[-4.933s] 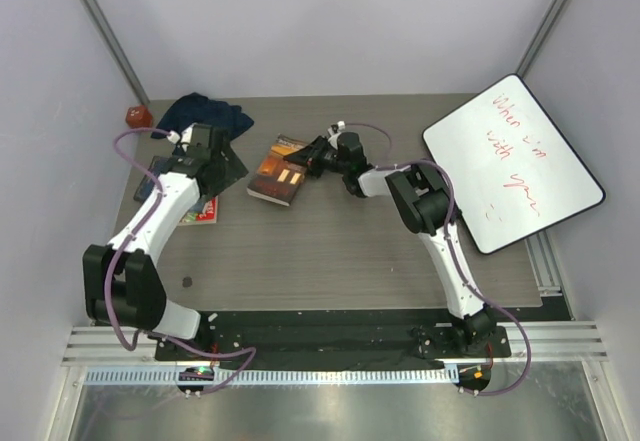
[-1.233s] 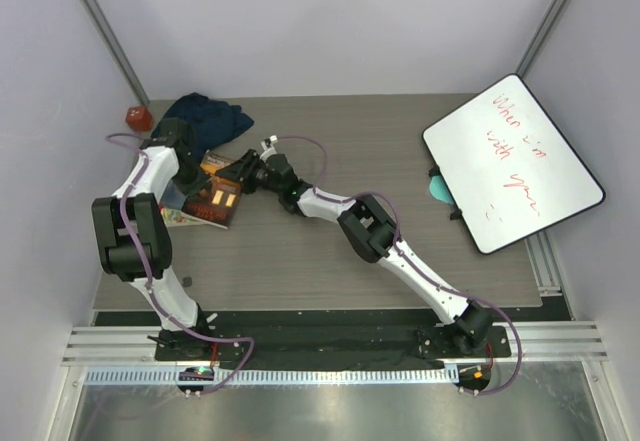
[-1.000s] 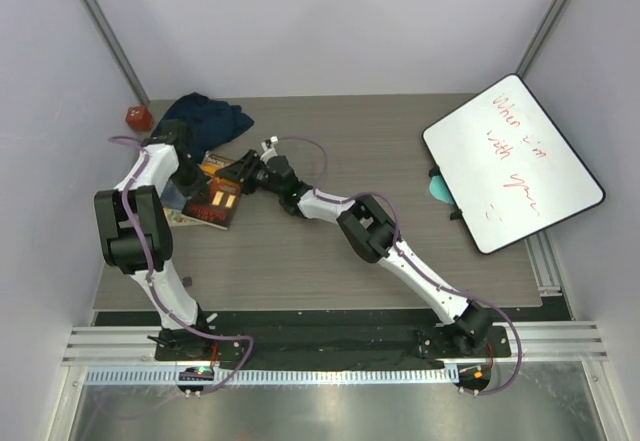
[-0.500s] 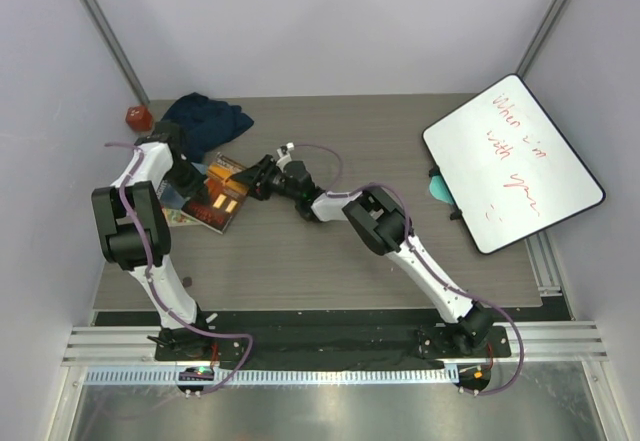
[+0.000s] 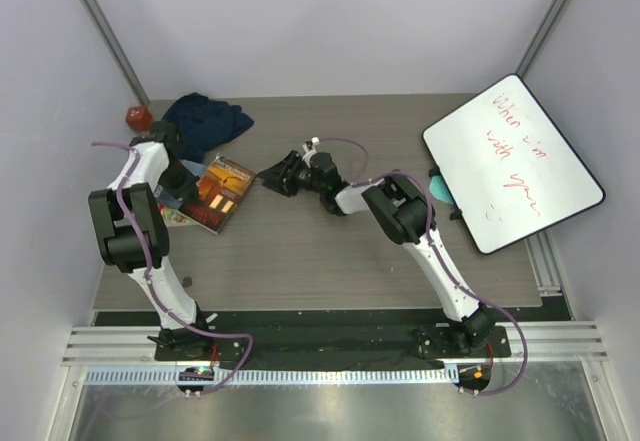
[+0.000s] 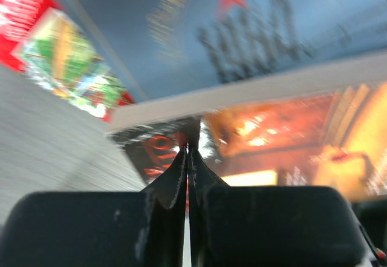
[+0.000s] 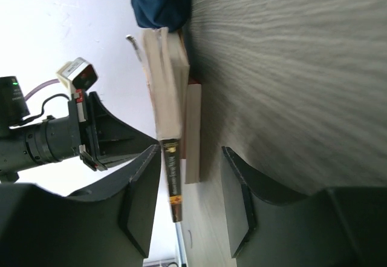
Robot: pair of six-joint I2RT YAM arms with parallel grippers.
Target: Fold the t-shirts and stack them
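Right, t-shirts (image 5: 205, 118) lie bunched just beyond my left gripper (image 6: 188, 158), fingers together on nothing; right gripper (image 5: 268, 176), jaws apart, empty, sits farther off.

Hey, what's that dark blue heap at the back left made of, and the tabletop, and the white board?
The dark blue heap looks like soft matte cloth, perhaps knit cotton: it lies crumpled in folds. The tabletop is grey wood-grain, likely laminate: even streaks, low sheen. The white board seems a smooth, rigid panel with a dark rim, carrying red marker writing.
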